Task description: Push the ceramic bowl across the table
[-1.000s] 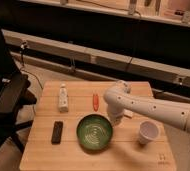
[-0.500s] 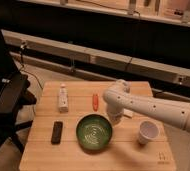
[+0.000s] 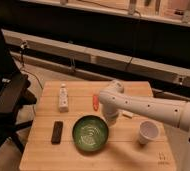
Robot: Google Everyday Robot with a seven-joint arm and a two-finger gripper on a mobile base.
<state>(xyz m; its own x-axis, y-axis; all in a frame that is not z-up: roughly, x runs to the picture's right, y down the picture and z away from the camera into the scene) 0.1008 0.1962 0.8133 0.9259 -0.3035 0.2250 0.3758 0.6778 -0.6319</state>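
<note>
The ceramic bowl (image 3: pixel 90 133) is dark green with pale swirl lines inside and sits near the middle of the light wooden table (image 3: pixel 43 150). My white arm reaches in from the right. Its gripper (image 3: pixel 110 118) hangs down just to the right of the bowl's far right rim, close to it or touching it; I cannot tell which.
A white paper cup (image 3: pixel 148 132) stands right of the bowl. A black remote-like object (image 3: pixel 57 132) lies left of it. A white bottle (image 3: pixel 63 97) and an orange-red object (image 3: pixel 95 101) lie at the back. A black chair (image 3: pixel 5 102) stands left of the table.
</note>
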